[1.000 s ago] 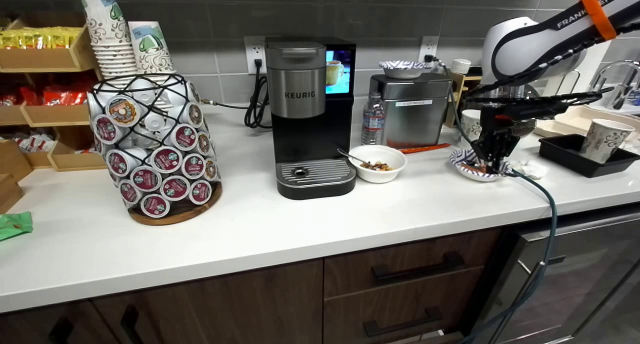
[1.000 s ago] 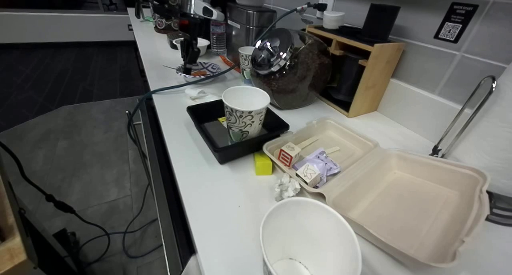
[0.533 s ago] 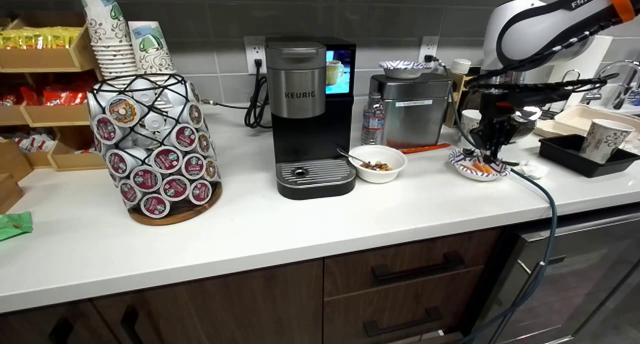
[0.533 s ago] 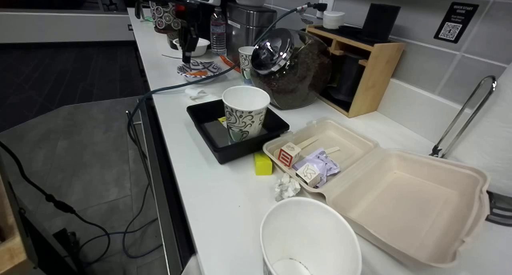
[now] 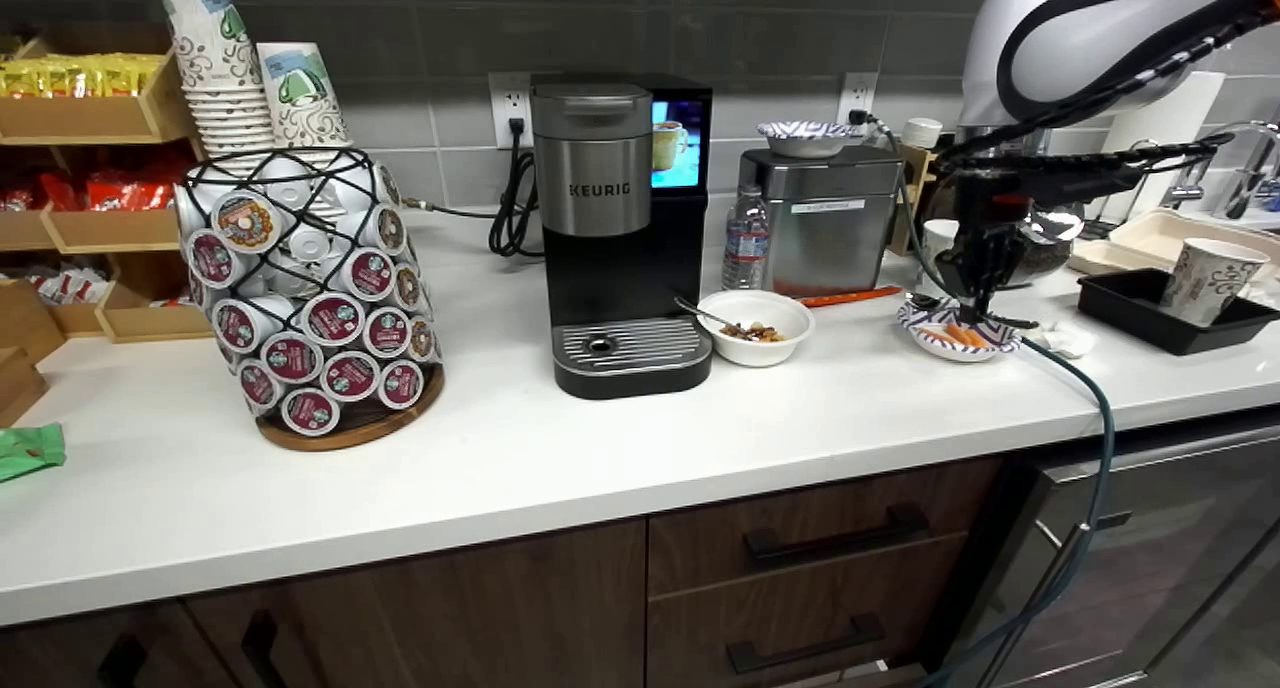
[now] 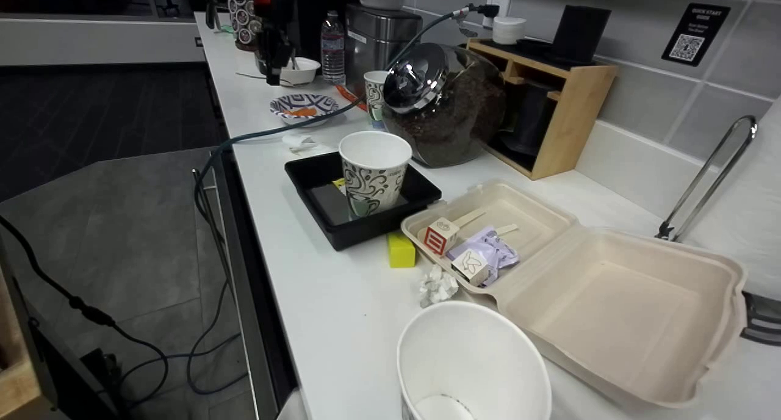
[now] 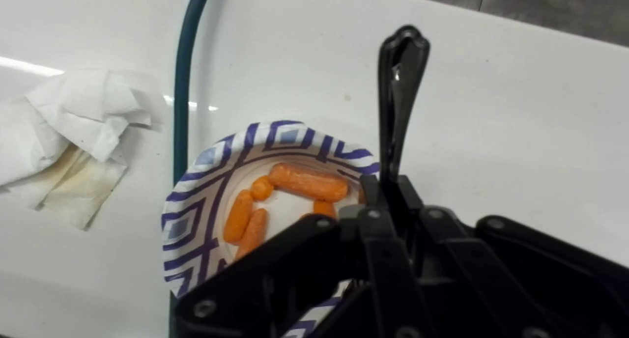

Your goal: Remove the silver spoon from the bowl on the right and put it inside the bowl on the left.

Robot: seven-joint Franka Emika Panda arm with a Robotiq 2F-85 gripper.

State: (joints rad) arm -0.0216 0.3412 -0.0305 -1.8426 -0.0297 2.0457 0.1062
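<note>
Spoon (image 7: 404, 77) above patterned bowl (image 7: 201, 200)

The gripper (image 7: 389, 188) has its fingers (image 7: 409, 195) pinched nearly together on the spoon's handle. Carrots (image 7: 307, 182) lie in that bowl; the white bowl (image 5: 757, 353) stands beside the coffee maker (image 5: 600, 188), another spoon (image 5: 688, 306) leaning in it.

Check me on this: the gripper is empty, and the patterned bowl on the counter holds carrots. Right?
Not quite: the gripper is not empty; the wrist view shows it closed on a spoon. The patterned bowl on the counter does hold carrots.
</note>
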